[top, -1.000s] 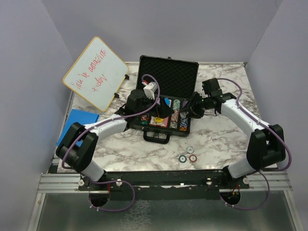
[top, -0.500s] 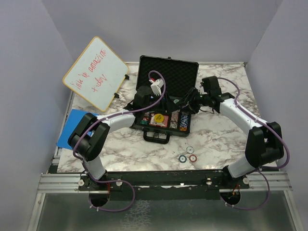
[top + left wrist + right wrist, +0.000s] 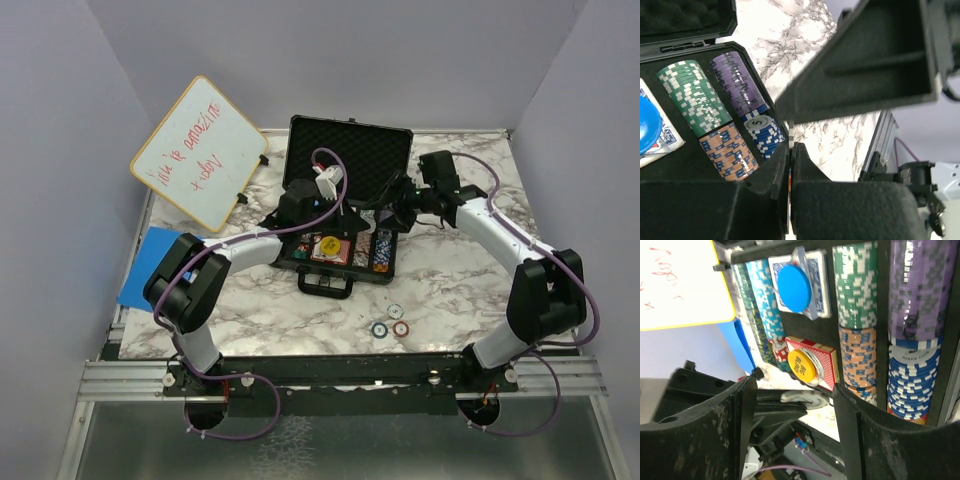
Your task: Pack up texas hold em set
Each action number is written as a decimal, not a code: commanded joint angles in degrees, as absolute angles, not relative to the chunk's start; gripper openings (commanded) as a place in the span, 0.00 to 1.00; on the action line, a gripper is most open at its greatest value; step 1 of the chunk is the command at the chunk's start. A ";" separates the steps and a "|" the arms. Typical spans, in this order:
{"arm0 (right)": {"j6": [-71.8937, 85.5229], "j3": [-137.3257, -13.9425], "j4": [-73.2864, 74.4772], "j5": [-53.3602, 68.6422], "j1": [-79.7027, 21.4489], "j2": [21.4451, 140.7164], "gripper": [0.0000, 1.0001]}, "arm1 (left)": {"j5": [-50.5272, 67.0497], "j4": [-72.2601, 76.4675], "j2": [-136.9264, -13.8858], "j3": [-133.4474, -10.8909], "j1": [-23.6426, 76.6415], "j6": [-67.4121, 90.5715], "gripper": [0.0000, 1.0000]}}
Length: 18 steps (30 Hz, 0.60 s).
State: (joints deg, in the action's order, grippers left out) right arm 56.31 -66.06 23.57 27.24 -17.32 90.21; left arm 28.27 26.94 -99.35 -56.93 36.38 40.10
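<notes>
The black briefcase (image 3: pixel 350 150) lies open mid-table with its foam lid up. Its tray holds rows of poker chips: green (image 3: pixel 855 285), purple (image 3: pixel 915 290), orange (image 3: pixel 857 357) and blue (image 3: pixel 912 385). A blue disc (image 3: pixel 794 287) rests on one card deck, a yellow "big blind" disc (image 3: pixel 802 367) on a red deck (image 3: pixel 826 357). My left gripper (image 3: pixel 790 147) hovers over the case's right side, shut on a white poker chip (image 3: pixel 807 399) held edge-on. My right gripper (image 3: pixel 796 407) stands open around that chip, its fingers (image 3: pixel 850 415) clear of it. Both grippers meet above the tray (image 3: pixel 365 212).
Three loose chips (image 3: pixel 390 325) lie on the marble table in front of the case, right of its handle (image 3: pixel 325 283). A white dry-erase board (image 3: pixel 200 150) leans at the back left. A flat blue pad (image 3: pixel 150 265) sits at the left edge.
My left gripper swung toward the right gripper over the case and closed on the white chip. The right gripper's jaws widened, letting the chip go.
</notes>
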 commanded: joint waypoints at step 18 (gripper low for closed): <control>43.97 -61.80 31.09 11.52 -9.25 81.98 0.76 | 51.89 -9.61 -96.91 -63.57 38.56 -21.47 0.00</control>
State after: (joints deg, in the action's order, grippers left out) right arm 46.11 -63.46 29.52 12.60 -9.72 82.83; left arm 48.75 3.79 -93.91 -58.87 37.85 -8.03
